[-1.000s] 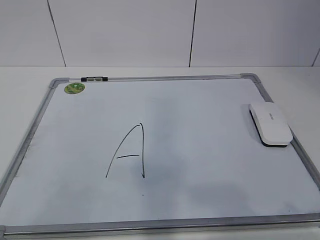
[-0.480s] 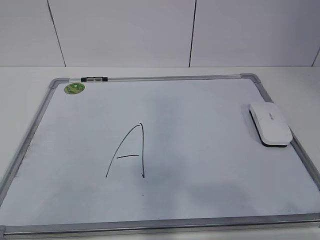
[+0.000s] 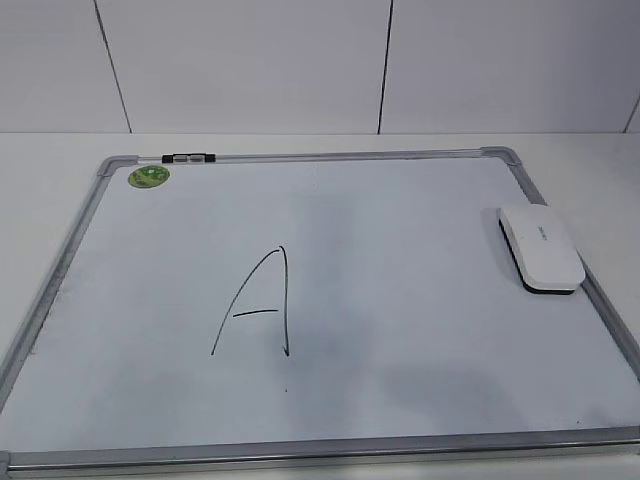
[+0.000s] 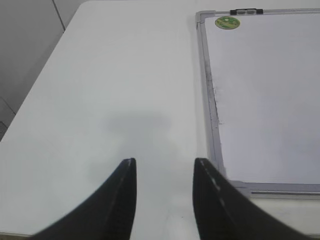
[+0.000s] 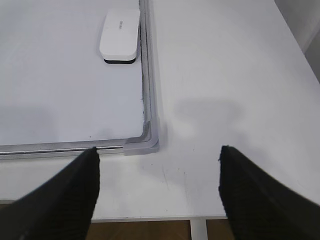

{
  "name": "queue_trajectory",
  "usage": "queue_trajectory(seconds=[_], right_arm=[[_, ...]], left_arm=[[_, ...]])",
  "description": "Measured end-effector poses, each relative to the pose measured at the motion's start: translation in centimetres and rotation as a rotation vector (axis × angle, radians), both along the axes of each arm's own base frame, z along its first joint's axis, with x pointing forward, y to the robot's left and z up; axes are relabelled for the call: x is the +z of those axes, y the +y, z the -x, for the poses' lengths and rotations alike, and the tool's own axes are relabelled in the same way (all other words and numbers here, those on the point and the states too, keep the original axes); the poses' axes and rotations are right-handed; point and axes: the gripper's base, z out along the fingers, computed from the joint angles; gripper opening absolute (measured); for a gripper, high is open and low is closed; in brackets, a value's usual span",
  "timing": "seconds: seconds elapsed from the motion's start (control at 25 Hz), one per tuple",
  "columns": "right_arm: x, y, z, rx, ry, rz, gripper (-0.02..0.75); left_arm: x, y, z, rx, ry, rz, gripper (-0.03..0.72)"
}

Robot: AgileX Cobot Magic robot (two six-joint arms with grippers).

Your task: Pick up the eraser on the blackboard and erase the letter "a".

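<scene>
- Exterior view is showing the white glossy plastic eraser lying at the grey-framed white blackboard's right edge, apart from the black marker letter.
- Both end effectors, left and right, are sitting spread and empty over the white counter.
- A grasp is risking catching the frame, since the eraser is hugging it.

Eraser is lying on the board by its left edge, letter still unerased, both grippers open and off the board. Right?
One thing is wrong: the eraser lies by the right edge of the blackboard, not the left, as the exterior view shows. The rest holds: the letter is unerased, and the left gripper and right gripper are open over the table.
</scene>
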Motion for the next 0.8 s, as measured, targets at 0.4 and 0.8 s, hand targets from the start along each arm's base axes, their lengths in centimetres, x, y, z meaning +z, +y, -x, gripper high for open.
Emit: queue_trajectory(seconds=[0.4, 0.8], right_arm=[[0.00, 0.00, 0.00, -0.004, 0.000, 0.000, 0.580], [0.00, 0.00, 0.00, -0.004, 0.000, 0.000, 0.580]], left_arm=[[0.00, -0.02, 0.00, 0.028, 0.000, 0.000, 0.253], [0.00, -0.02, 0.00, 0.028, 0.000, 0.000, 0.253]])
